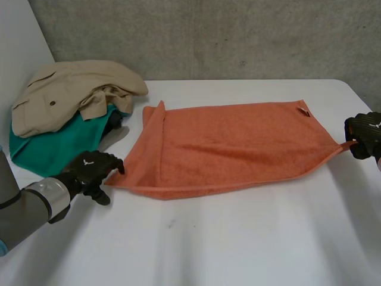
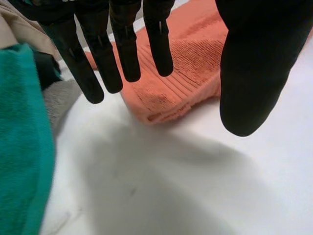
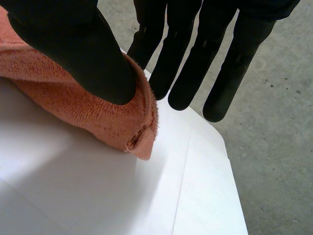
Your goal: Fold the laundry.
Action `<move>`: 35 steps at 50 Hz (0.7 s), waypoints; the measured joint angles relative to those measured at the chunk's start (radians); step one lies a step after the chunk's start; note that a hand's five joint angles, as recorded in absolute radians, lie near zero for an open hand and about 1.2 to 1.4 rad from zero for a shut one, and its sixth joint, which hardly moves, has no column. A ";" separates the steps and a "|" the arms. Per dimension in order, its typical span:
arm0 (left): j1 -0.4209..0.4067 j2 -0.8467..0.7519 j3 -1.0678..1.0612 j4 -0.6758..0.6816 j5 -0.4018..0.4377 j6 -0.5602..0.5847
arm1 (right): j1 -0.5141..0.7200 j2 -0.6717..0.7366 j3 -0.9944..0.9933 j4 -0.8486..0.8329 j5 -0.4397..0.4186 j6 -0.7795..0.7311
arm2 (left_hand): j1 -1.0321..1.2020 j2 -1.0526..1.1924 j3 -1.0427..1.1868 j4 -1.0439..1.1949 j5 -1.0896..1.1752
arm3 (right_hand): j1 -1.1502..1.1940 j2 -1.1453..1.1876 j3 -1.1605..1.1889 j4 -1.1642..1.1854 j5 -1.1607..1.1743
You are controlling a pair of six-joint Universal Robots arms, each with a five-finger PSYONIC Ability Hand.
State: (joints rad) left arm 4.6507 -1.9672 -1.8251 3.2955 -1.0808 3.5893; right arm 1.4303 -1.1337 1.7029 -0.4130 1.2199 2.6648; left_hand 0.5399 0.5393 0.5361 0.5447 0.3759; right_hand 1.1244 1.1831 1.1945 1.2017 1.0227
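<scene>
Two robot hands flank the towel (image 1: 232, 146), spread across the counter's (image 1: 238, 238) middle. The right robot hand (image 1: 364, 136) pinches its near corner by the right edge, drawn taut; the left robot hand (image 1: 89, 168) hangs released, fingers (image 2: 122, 54) straight over the opposite near corner. It should pinch that corner fully, then both lift together. The towel's small tag (image 1: 304, 111) shows no legible writing.
</scene>
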 measured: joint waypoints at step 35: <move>-0.110 0.047 0.054 -0.123 -0.140 0.229 | -0.057 -0.128 0.016 0.270 -0.051 -0.212 | 0.620 0.654 0.653 0.654 0.616 | 0.000 0.000 0.000 0.000 0.000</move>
State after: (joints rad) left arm 4.5410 -1.9201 -1.7711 3.1727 -1.2205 3.8186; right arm 1.3737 -1.2619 1.7191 -0.1426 1.1688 2.4526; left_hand 1.1602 1.1936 1.1894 1.1989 0.9918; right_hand 1.1244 1.1831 1.1946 1.2018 1.0227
